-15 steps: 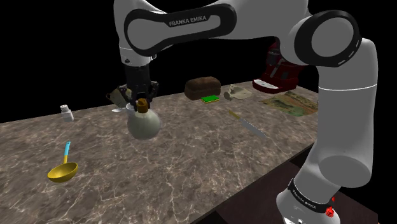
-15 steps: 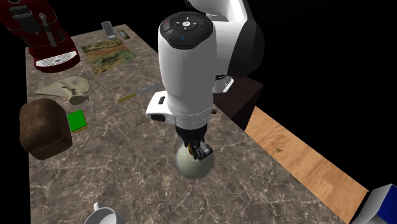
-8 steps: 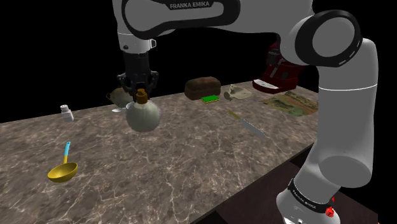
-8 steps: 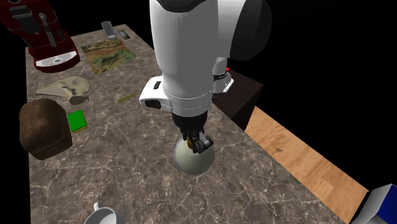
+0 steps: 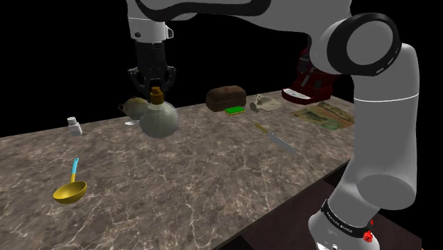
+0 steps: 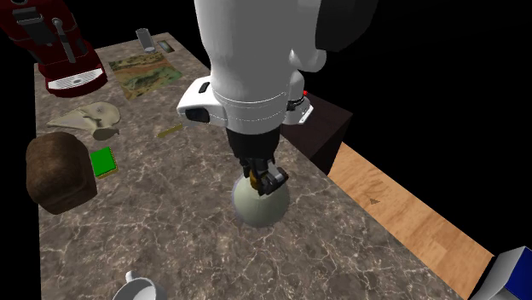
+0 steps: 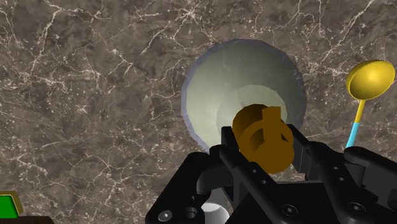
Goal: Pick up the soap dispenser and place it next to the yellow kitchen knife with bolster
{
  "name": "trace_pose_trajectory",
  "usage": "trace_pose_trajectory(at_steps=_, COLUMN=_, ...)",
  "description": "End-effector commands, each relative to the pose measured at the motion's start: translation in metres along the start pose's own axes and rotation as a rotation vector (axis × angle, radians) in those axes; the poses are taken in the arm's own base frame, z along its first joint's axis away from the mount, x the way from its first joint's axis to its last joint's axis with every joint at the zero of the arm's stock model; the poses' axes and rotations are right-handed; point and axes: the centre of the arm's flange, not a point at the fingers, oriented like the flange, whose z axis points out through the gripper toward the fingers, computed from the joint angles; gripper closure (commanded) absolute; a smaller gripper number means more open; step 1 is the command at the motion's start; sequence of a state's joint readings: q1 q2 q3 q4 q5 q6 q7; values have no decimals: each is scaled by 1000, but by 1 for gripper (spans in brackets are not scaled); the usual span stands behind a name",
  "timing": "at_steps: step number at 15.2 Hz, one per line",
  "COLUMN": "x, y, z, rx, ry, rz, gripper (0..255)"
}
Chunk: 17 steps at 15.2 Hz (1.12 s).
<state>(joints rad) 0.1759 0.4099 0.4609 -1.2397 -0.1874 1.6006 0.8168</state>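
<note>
— Soap bottle [image 5: 160,121], where is it?
— It hangs from your gripper [image 5: 157,91], up over the brown marble counter [image 5: 213,181]. The two black fingers are squeezed onto its little orange-brown pump top, one on each side.
— What does it look like?
— Round and fat like a ball, pale grey-green and smooth.
— And the knife [image 5: 275,138]?
— It lies flat on the counter, well apart from the bottle, toward the shoulder view's right. It has a yellow handle and a grey blade.
— What else is around you?
— A yellow ladle [image 5: 69,190] with a blue handle, a small white shaker [image 5: 73,126], a brown loaf [image 5: 226,97] with a green block [image 5: 234,110] just beside it, and a red coffee machine [image 5: 312,74] at the back.
</note>
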Motion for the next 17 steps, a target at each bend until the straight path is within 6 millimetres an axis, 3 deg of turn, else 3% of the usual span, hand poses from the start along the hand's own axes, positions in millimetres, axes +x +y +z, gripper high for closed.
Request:
trace_pose_trajectory(at_steps=1, x=0, y=0, z=-11, rx=0, ry=0, rz=0, gripper=255)
trace_pose_trajectory(at_steps=6, x=0, y=1, z=-34, rx=0, ry=0, rz=0, gripper=255)
trace_pose_trajectory(at_steps=17, x=-38, y=141, z=-33, rx=0, ry=0, rz=0, gripper=255)
